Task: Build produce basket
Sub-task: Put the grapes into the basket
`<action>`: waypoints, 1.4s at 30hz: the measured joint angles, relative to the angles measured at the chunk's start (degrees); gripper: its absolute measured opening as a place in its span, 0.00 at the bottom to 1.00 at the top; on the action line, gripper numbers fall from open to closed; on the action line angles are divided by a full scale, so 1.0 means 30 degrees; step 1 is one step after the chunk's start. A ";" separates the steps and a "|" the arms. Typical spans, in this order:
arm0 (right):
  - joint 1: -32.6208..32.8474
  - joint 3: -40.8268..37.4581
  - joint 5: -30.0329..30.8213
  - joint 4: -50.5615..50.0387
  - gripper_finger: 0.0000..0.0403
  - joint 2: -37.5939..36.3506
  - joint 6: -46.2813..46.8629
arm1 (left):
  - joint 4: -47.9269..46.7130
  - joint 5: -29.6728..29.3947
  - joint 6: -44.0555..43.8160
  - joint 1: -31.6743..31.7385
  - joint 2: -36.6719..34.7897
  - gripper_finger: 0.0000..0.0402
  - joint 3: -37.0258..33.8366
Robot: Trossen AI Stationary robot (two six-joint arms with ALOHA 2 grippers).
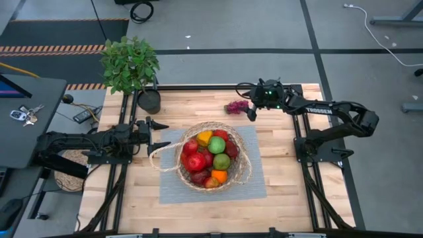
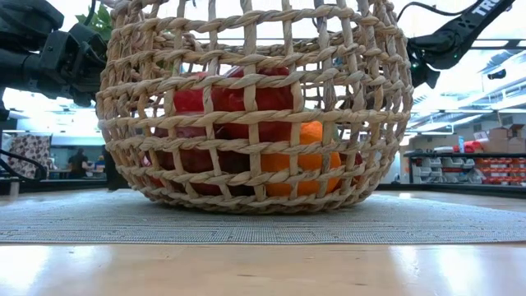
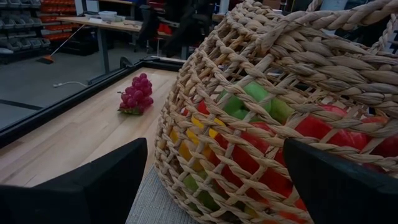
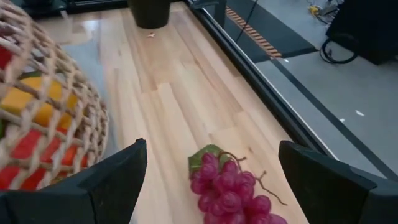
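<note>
On grey mat [image 1: 254, 182] basket [image 1: 241, 173] full of produce [image 1: 210, 158]; grape bunch [image 1: 236, 106] outside, near right gripper [image 1: 250, 111], fingers spread, empty; left gripper [image 1: 157, 135] released beside basket.

basket [image 1: 213, 157] on mat [image 1: 254, 185], beside left gripper [image 1: 160, 135] | grape bunch [image 1: 236, 106] on table, just beside right gripper [image 1: 250, 109]

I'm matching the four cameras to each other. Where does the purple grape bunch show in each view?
High view: grape bunch on bare wood, far side, beside the right gripper.
Low view: not visible.
Left wrist view: left of centre, beyond the basket.
Right wrist view: bottom centre, between the fingers.
Shared landmark: the basket.
</note>
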 joint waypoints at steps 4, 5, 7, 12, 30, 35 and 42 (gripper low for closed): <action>-0.0007 0.0000 0.0227 0.0893 0.91 0.1110 0.0175 | -0.0004 0.0004 0.0000 -0.0001 0.0002 0.95 0.0000; 0.0008 0.0007 0.0424 0.1263 0.91 0.1626 0.0175 | 0.0003 -0.0003 0.0000 -0.0002 0.0003 0.95 0.0000; 0.0072 0.0000 0.1242 0.2559 0.91 0.2834 0.0138 | 0.0000 0.0000 0.0007 -0.0002 -0.0004 0.95 0.0000; 0.0079 0.0197 0.3838 0.4689 0.91 0.4666 -0.0381 | 0.0003 0.0001 0.0007 0.0000 0.0003 0.95 0.0000; -0.0188 0.3496 0.3274 0.0710 0.91 0.8902 -0.0747 | 0.0003 -0.0003 0.0005 0.0001 0.0003 0.95 0.0000; -0.0138 0.3585 0.3059 0.0167 0.91 0.8998 -0.0735 | 0.0003 -0.0002 0.0004 0.0005 0.0000 0.95 0.0000; -0.0468 0.3599 0.3063 -0.0372 0.90 0.8956 -0.0625 | 0.0003 0.0002 0.0002 0.0004 0.0003 0.95 0.0000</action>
